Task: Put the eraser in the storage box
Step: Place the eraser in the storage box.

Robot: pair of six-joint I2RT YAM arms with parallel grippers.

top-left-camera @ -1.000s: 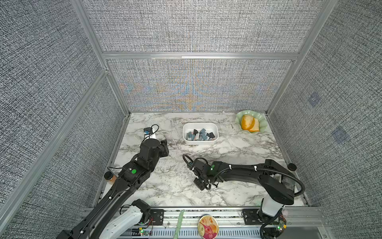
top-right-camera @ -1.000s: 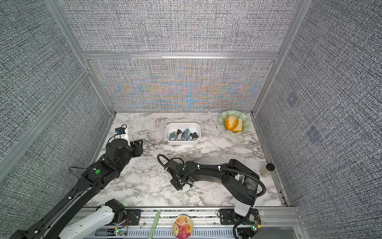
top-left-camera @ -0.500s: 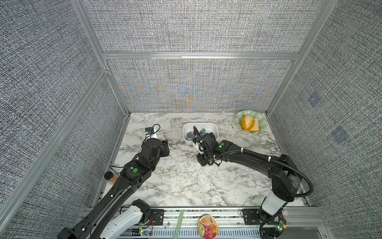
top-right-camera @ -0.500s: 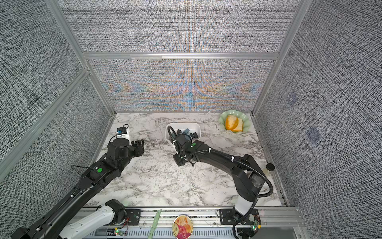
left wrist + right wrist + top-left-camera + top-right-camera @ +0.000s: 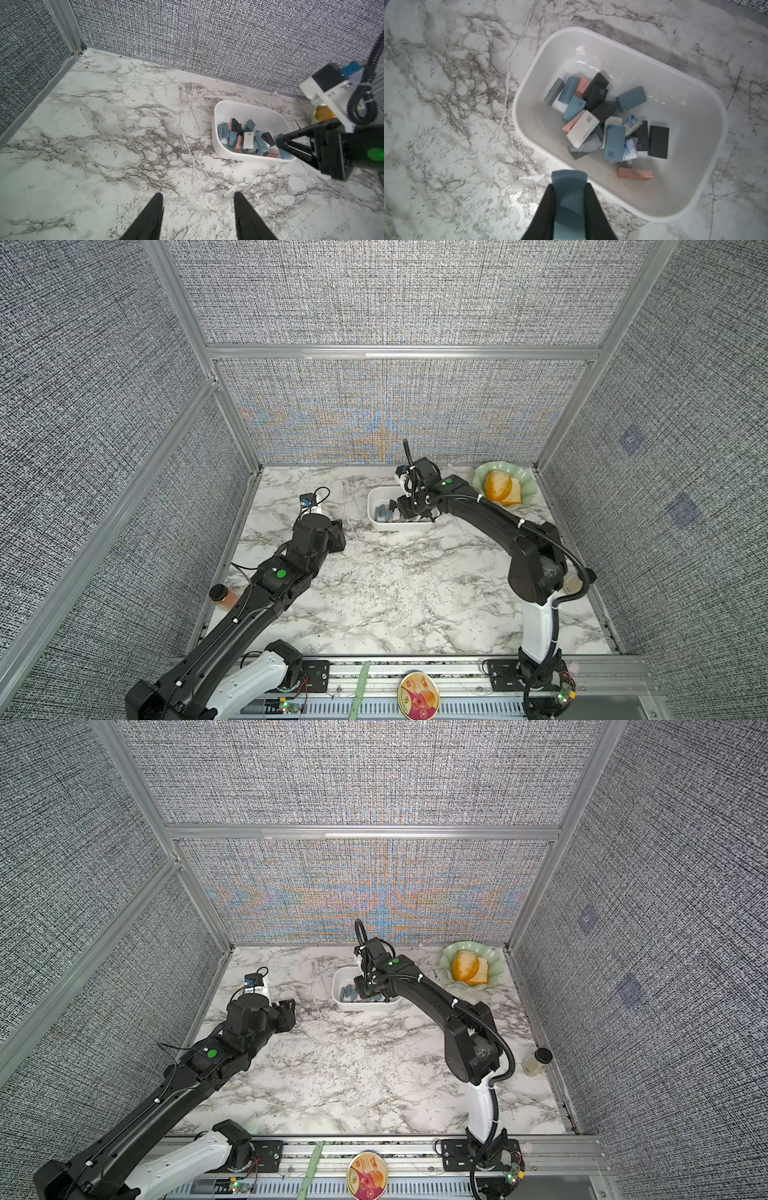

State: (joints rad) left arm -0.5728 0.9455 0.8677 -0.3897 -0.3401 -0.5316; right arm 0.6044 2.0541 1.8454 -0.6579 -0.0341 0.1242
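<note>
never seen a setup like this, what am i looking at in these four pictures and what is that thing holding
These are two black robot arms, the left arm and the right arm, working on a marble table. Both top views look down on the whole scene from overhead and are almost identical. The other two pictures come from a camera on each wrist. The right arm's fingers are shut on a blue eraser, held over the white storage box, which already holds a pile of erasers. The left arm's fingers are open with nothing between them. In the back corner sits a green dish.
</note>
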